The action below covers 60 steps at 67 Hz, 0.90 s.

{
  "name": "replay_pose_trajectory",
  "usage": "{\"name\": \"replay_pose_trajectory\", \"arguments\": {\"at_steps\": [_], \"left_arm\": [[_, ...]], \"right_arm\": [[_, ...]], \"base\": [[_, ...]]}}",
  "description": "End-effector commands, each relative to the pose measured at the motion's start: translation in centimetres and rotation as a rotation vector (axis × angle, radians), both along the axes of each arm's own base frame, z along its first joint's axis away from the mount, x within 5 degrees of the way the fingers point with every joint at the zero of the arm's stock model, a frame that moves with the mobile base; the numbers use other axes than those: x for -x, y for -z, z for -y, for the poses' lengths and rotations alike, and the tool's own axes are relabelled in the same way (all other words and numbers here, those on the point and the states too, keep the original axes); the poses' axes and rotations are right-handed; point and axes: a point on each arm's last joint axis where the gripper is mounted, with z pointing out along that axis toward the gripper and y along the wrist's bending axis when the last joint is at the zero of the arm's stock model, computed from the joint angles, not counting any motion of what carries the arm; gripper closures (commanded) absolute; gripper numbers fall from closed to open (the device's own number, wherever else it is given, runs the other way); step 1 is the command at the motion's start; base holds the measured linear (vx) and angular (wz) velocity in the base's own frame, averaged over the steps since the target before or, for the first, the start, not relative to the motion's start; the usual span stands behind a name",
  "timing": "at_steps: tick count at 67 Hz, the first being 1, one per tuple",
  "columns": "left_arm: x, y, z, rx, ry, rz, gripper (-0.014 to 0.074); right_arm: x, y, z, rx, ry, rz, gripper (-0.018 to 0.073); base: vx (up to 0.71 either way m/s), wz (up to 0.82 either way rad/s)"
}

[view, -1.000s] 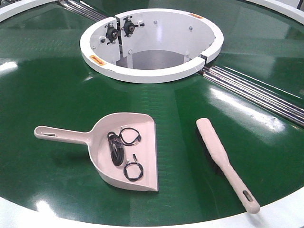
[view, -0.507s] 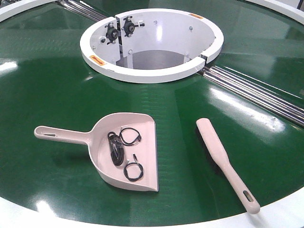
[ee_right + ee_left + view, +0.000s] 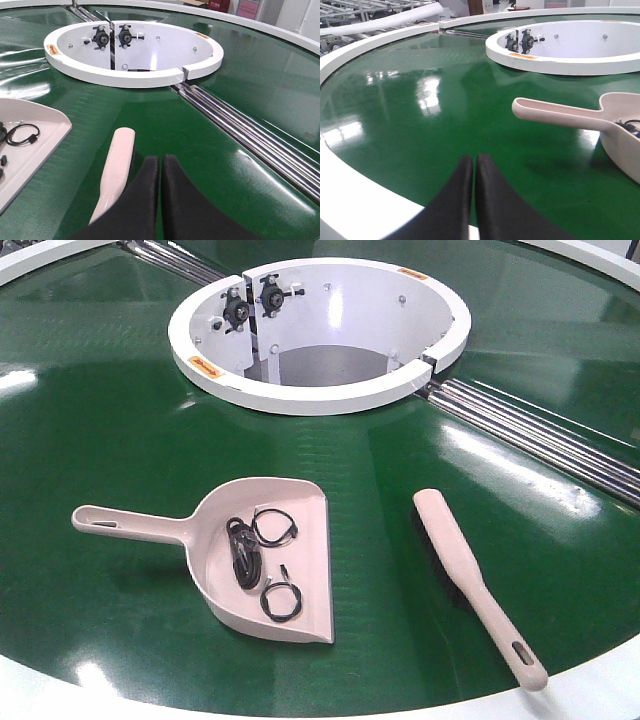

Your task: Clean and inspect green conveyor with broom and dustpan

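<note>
Left gripper: the black left gripper [image 3: 474,165] is seen with its fingers pressed together on nothing, low over the near rim, short of the dustpan handle.
Right gripper: the black right gripper [image 3: 161,167] is likewise brought together and empty, held high, well short of the broom.
Broom: the long narrow pale beige plastic broom [image 3: 478,586] is laid flat on the belt, handle end toward the near rim, dark bristles on its left edge, well apart from the pan.
Dustpan: the wide pale beige-pink plastic dustpan [image 3: 262,558] is set to the broom's left, handle pointing left, open front facing the broom.
Contents: thin black looped cords [image 3: 258,552] are held inside the pan; what they are exactly cannot be made out.
Conveyor: the glossy dark green circular conveyor [image 3: 110,410] is spread beneath both tools, with the white central ring opening [image 3: 320,332] and the metal rails [image 3: 530,430] farther off.
Risk: the pan could be tipped when lifted by its long handle, and the cords spilled back onto the belt; a slanted grasp on the slim broom handle could let it twist.
Hidden: the arms are not shown in the front view; glare masks parts of the belt, so small debris may be missed.
</note>
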Motion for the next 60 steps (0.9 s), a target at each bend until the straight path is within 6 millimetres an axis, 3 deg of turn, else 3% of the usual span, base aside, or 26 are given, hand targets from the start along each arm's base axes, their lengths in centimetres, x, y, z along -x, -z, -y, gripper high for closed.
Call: {"name": "replay_pose_trajectory", "arguments": {"at_steps": [1, 20, 40, 51, 60], "left_arm": [[0.0, -0.1, 0.0, 0.016, -0.003, 0.068, 0.0603], [0.0, -0.1, 0.0, 0.016, -0.003, 0.068, 0.0603], [0.0, -0.1, 0.0, 0.016, -0.003, 0.068, 0.0603], [0.0, -0.1, 0.0, 0.016, -0.003, 0.068, 0.0603], [0.0, -0.1, 0.0, 0.016, -0.003, 0.068, 0.0603]], "right_arm": [[-0.2, -1.4, 0.1, -0.007, 0.012, 0.082, 0.0563], [-0.2, -1.4, 0.2, 0.034, 0.020, 0.087, 0.0563], [-0.2, -1.1, 1.2, 0.031, 0.171, 0.092, 0.0563], [0.7, 2.0, 1.3, 0.018, 0.194, 0.210, 0.0563], [1.2, 5.8, 1.4, 0.048, 0.201, 0.254, 0.0563]], "base": [[0.00, 0.00], [0.00, 0.00], [0.00, 0.00], [0.00, 0.00], [0.00, 0.00]]}}
